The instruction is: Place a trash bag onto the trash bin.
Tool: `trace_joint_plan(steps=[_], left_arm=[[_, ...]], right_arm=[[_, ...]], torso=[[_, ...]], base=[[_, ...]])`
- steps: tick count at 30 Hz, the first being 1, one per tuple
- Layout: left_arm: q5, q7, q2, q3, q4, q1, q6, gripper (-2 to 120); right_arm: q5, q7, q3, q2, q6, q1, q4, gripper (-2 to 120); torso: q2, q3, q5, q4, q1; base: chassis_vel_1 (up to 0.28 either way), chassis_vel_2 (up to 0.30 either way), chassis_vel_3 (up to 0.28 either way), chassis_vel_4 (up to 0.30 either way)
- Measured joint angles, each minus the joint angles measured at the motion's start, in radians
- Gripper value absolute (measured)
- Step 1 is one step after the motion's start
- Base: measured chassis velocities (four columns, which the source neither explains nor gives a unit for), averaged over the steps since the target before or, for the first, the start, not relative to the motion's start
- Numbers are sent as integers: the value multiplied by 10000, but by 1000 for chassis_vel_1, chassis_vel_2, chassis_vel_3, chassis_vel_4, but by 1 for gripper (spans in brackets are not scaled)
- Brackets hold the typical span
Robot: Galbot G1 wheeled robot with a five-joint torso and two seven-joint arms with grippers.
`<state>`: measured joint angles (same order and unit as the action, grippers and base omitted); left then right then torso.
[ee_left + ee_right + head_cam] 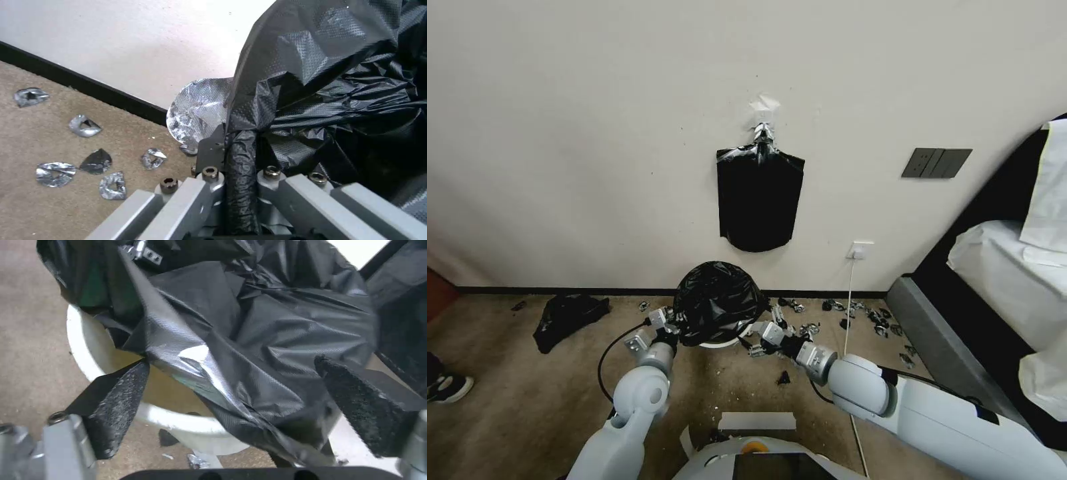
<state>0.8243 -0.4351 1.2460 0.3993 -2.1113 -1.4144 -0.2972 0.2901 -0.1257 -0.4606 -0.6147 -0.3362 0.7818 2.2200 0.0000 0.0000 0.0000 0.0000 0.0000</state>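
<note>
The glossy black trash bag [717,301] lies bunched over the mouth of the cream-white trash bin [721,344], hiding most of it. A strip of the bin's near rim [84,340] stays bare. My left gripper [668,325] is at the bag's left side, shut on a rolled fold of the trash bag [311,83]. In the left wrist view the gripper [240,150] pinches that fold. My right gripper [757,339] is at the bag's right side. In the right wrist view the right gripper [231,363] stands open, with a loose flap of bag [267,340] hanging between the textured pads [120,400].
A flat black sheaf [759,197] hangs from a clip on the wall behind the bin. A squashed black heap [568,317] lies on the carpet to the left. Foil scraps [854,313] litter the floor by the baseboard. A bed [947,347] and a white cable [848,300] are at the right.
</note>
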Motion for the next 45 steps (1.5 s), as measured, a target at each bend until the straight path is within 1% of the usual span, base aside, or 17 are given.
trace_joint_plan(steps=[7,8,9,12,13,16,17,20,21,24,25,28,31,33,39,43,45], left_arm=[[-1,0,-66,-52,-14,13,-16,1],[-3,0,-61,-79,-26,16,-17,1],[-3,0,-61,-79,-26,16,-17,1],[-14,0,-47,-146,-64,24,-19,1],[-14,0,-47,-146,-64,24,-19,1],[-21,-2,-78,-154,-74,30,-23,1],[-21,-2,-78,-154,-74,30,-23,1],[-22,-4,-176,-188,-74,41,-28,1],[-22,-4,-176,-188,-74,41,-28,1],[-21,-7,-199,-283,-72,117,-34,1],[-21,-7,-199,-283,-72,117,-34,1],[-21,-9,-161,-355,-71,133,-45,1],[-28,-9,-138,-378,-72,133,-46,1],[-121,-9,-82,-420,-71,128,-50,1],[-249,3,30,-465,-71,105,-58,1],[-304,10,71,-494,-65,84,-59,1],[-343,18,94,-516,-54,70,-63,1]], right_arm=[[-185,358,-427,112,-2,-540,-54,89],[-191,426,-756,149,-25,-983,-104,84],[-191,426,-756,149,-25,-983,-104,84],[-180,580,-1278,129,-58,-1650,-246,76],[-180,580,-1278,129,-58,-1650,-246,76],[-156,864,-1547,141,-45,-1915,-321,59],[-156,864,-1547,141,-45,-1915,-321,59],[-141,1111,-1669,277,20,-1937,-307,47],[-141,1111,-1669,277,20,-1937,-307,47],[-140,1357,-1872,326,47,-2002,-359,30],[-140,1357,-1872,326,47,-2002,-359,30],[-139,1556,-2029,303,144,-2199,-509,22],[-119,1633,-2112,298,189,-2347,-541,21],[-96,1651,-2257,269,189,-2544,-596,15],[224,2000,-2400,306,242,-2848,-633,11],[952,2520,-2498,367,350,-3099,-601,10],[1968,3125,-2591,411,360,-3387,-469,10]], torso=[[0,0,1,-1,0],[0,0,-2,1,0],[0,0,-2,1,0],[0,0,-1,0,0],[0,0,-1,0,0],[0,0,0,1,0],[0,0,0,1,0],[0,0,0,0,0],[0,0,0,0,0],[0,0,0,-2,0],[0,0,0,-2,0],[0,1,1,0,0],[0,0,0,0,1],[0,0,0,0,0],[0,0,0,0,0],[0,1,1,0,0],[0,0,0,0,0]], base=[[0,0,0,0],[0,0,0,0],[0,0,0,0],[0,0,0,0],[0,0,0,0],[0,0,0,0],[0,0,0,0],[0,0,0,0],[0,0,0,0],[0,0,0,0],[0,0,0,0],[0,0,0,0],[0,0,0,0],[0,0,0,0],[0,0,0,0],[0,0,0,0],[0,0,0,0]])
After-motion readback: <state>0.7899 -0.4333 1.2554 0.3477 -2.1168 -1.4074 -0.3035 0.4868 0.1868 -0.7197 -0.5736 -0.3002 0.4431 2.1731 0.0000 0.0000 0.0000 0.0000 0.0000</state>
